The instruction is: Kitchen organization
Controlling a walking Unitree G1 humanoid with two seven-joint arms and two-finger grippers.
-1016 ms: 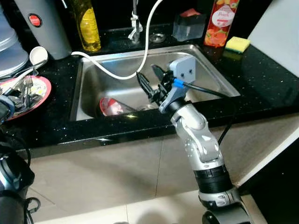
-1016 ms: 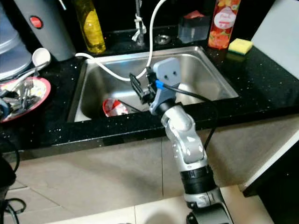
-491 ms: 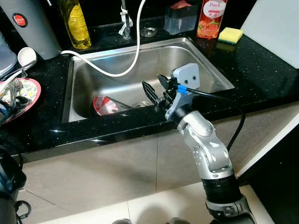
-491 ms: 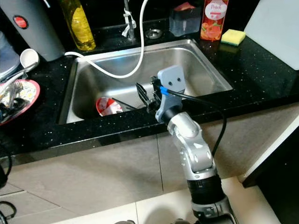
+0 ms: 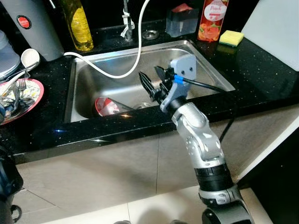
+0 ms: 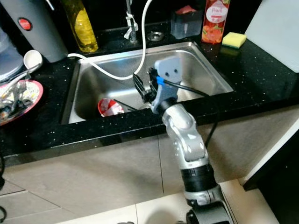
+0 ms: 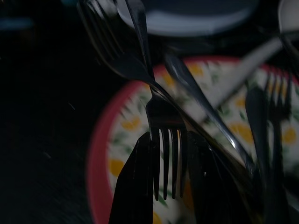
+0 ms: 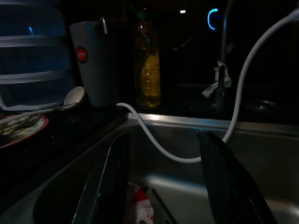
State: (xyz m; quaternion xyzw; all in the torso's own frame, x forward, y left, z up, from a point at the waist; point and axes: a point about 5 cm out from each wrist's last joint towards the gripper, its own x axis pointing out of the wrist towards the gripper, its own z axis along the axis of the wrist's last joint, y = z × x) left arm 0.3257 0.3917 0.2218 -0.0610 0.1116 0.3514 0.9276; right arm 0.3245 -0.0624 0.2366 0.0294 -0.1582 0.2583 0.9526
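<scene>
A fork (image 7: 166, 140) lies on the flowered plate (image 5: 29, 95) at the far left edge of the head view, among other cutlery, and the left gripper (image 7: 168, 182) has its two fingers closed on the fork's tines. In the middle of the frame, the right gripper (image 5: 154, 84) hangs over the steel sink (image 5: 205, 63) with its fingers spread apart, holding nothing. A red-and-white bowl (image 5: 108, 106) lies low in the sink's left half. A white hose (image 5: 122, 73) loops across the basin from the tap. Along the upper edge stand a yellow bottle (image 5: 79, 25), a grey jug (image 5: 32, 23), a red bottle (image 5: 210, 21) and a yellow sponge (image 5: 231, 37).
</scene>
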